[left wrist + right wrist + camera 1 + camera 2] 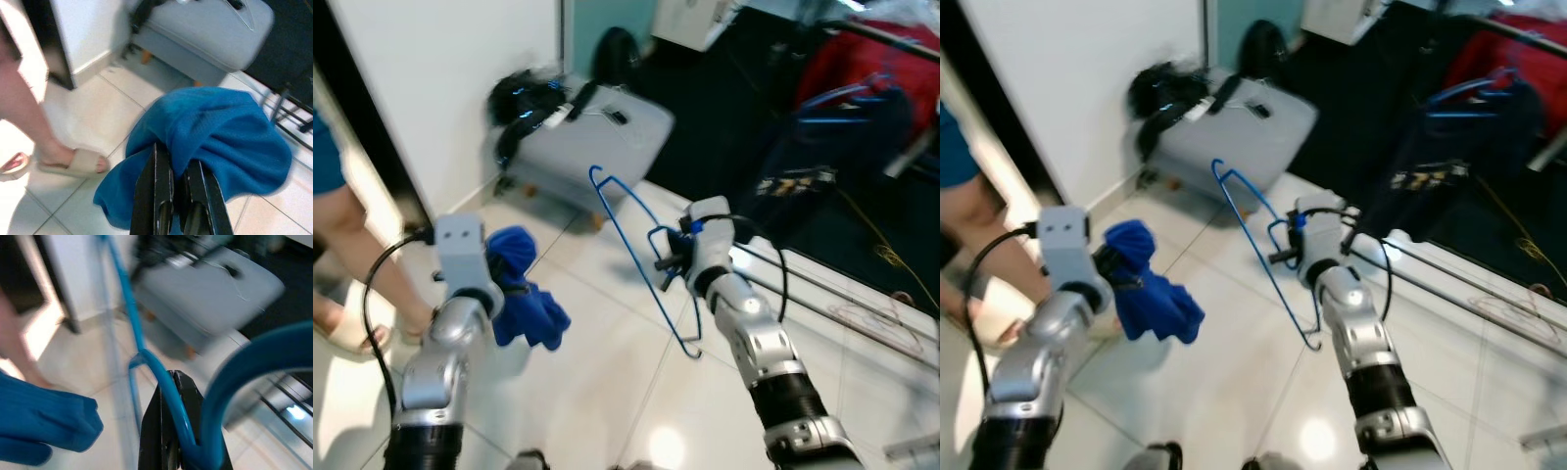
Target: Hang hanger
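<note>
A thin blue wire hanger (631,235) hangs in the air over the white tiled floor, gripped near its hook by my right gripper (668,257), which is shut on it; the blue wire crosses the black fingers (168,440) in the right wrist view. My left gripper (505,279) is shut on a bunched blue cloth (521,294), held up at the left; the cloth (215,137) drapes over the fingers (159,196) in the left wrist view. A clothes rail with dark and red garments on blue hangers (862,108) stands at the far right.
A grey padded stool (592,137) with a black bag (524,103) and cables on it stands against the white wall. A person's bare leg and sandalled foot (352,328) are at the left. A metal rack base (862,308) lies low at the right.
</note>
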Robot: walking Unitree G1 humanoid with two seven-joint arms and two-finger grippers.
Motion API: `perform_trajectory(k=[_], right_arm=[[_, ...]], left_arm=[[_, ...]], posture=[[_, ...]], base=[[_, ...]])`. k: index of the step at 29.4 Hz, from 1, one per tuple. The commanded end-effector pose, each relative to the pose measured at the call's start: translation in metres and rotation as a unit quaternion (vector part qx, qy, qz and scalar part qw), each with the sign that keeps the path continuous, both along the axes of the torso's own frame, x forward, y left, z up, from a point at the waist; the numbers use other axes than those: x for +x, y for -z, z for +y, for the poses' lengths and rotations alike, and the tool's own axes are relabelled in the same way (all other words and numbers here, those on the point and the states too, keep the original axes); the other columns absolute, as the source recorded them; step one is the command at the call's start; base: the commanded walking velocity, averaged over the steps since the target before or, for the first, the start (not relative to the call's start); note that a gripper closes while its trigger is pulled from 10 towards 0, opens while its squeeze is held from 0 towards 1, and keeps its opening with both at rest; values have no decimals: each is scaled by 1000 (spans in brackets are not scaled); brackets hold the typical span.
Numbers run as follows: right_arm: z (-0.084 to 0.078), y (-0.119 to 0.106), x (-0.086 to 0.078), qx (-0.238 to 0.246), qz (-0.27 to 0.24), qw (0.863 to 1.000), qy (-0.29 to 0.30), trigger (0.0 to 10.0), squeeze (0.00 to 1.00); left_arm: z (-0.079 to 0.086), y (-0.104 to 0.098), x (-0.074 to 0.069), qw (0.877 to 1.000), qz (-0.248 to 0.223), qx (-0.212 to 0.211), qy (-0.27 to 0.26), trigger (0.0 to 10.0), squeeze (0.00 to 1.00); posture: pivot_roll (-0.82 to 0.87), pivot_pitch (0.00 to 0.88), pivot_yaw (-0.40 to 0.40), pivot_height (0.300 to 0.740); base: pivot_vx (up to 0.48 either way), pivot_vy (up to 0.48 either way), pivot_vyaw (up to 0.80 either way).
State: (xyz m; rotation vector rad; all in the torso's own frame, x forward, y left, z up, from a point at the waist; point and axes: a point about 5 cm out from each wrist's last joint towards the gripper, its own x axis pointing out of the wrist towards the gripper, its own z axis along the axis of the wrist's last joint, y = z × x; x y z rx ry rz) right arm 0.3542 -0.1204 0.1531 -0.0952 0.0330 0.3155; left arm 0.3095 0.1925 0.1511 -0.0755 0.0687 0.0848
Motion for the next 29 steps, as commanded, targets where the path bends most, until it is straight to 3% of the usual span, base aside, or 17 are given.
perform_trajectory(k=[1,29], right_arm=[[-8,7,-3,3,6,1000,12,10000,0],[-1,4,-4,13,-5,1000,-14,10000,0]], left_arm=[[-5,0,-1,1000,-3,-6,10,10000,0],[-8,-5,2,999,-15,-12,37,10000,0]], posture=[[23,177,-109,740],[15,128,-91,740]], base=[[0,0,800],[0,0,800]])
